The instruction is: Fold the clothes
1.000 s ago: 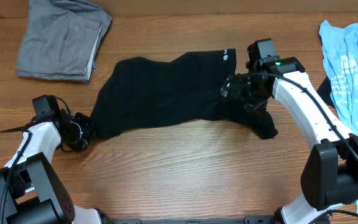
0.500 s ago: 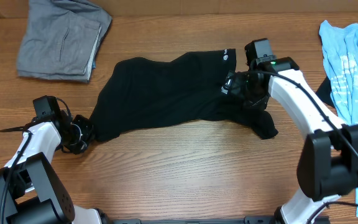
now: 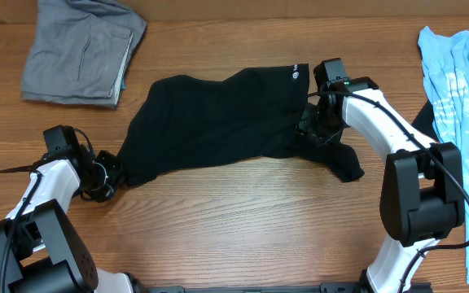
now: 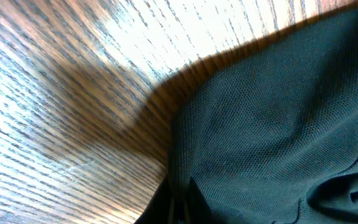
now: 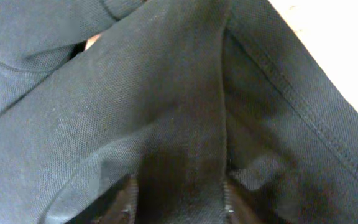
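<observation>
grey folded garment (image 3: pixel 80 50): far-left corner | light blue shirt (image 3: pixel 462 89): right edge, print possibly lettering | wooden table (image 3: pixel 243 220)

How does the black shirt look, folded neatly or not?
Not folded neatly: the shirt lies spread out and rumpled, its edges uneven and a sleeve sticking out.

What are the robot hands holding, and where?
Left gripper pinches the black T-shirt by the corner at its left end. Right gripper straddles a fold near the sleeve; whether it grips cannot be told.
</observation>
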Robot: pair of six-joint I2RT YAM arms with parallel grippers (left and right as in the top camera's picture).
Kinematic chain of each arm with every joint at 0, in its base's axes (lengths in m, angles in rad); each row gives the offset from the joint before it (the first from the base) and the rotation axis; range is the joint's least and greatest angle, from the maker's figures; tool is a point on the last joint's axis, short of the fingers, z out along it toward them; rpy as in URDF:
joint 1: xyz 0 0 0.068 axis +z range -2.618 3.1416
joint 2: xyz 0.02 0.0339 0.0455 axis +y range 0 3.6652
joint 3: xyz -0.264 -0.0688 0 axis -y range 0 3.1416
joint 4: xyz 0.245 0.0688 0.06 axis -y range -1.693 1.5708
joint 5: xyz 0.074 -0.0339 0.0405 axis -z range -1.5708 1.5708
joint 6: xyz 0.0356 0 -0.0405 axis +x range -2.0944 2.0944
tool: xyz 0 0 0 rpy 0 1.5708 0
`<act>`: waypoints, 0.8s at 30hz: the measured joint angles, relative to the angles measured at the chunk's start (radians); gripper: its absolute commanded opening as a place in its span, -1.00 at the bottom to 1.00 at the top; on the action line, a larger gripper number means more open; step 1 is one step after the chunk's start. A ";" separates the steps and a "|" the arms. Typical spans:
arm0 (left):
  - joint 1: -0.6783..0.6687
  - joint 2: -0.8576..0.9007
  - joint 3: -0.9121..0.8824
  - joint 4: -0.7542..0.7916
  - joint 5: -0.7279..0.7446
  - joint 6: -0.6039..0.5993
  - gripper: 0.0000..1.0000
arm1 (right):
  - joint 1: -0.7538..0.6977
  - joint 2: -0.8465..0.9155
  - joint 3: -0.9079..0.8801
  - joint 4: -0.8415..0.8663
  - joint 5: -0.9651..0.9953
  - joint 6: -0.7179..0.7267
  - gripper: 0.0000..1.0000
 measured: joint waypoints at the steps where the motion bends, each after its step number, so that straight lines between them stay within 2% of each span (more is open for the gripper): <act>1: 0.000 0.000 0.000 -0.001 -0.001 0.000 -0.92 | 0.000 0.000 0.000 0.001 0.000 0.001 -0.11; 2: 0.000 0.000 0.000 -0.002 -0.003 0.000 -0.92 | 0.000 0.000 0.000 0.002 0.000 0.000 -0.08; 3: 0.000 0.000 0.000 -0.002 -0.005 0.000 -0.92 | 0.000 0.000 0.000 0.003 0.000 0.000 0.05; 4: 0.000 0.000 0.000 -0.003 -0.007 0.001 -0.92 | 0.000 0.000 0.000 0.004 0.000 0.001 0.37; 5: 0.000 0.000 0.000 -0.003 -0.008 0.003 -0.92 | 0.000 0.000 0.000 0.005 0.000 -0.005 0.58; 6: 0.000 0.000 0.000 -0.003 -0.010 0.003 -0.92 | 0.000 0.000 0.000 0.006 0.003 0.001 0.67; 12: 0.000 0.000 0.000 -0.005 -0.016 0.018 -0.91 | -0.004 0.000 0.000 0.005 0.056 -0.003 0.70; 18: 0.000 0.000 0.000 -0.006 -0.019 0.019 -0.91 | -0.012 0.000 0.000 0.015 0.065 -0.004 0.43; 24: 0.000 0.000 0.000 -0.006 -0.019 0.019 -0.91 | -0.012 0.000 0.000 0.030 0.047 -0.003 0.29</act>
